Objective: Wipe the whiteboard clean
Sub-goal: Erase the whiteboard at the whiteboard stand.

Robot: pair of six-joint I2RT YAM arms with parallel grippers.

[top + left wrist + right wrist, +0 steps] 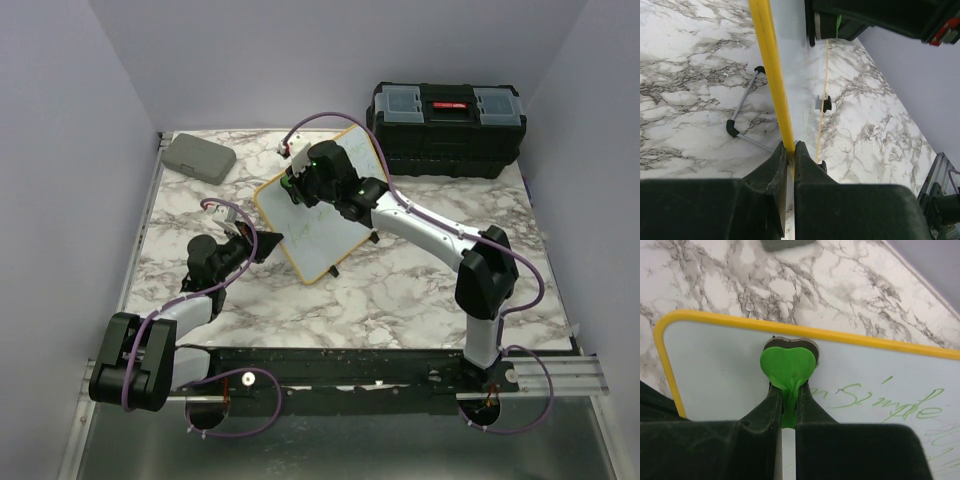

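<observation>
Because the whiteboard (pixel 318 238) stands tilted in the middle of the tabletop (pixel 400 295), the left claw (pixel 789 149) clenches its yellow rim (pixel 771 75) to steady it, while the right claw (pixel 788 390) grips a green heart-shaped eraser (pixel 788 365) pressed to the face beside green writing (pixel 880 400) not yet wiped

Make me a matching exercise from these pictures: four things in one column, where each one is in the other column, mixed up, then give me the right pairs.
Column one
1. toolbox
2. grey case
3. whiteboard
4. heart-shaped eraser

Column two
A. held between the right fingers
B. at the back left of the table
C. yellow edge pinched by the left fingers
D. at the back right

Pairs: 1-D, 2-B, 3-C, 4-A
</observation>
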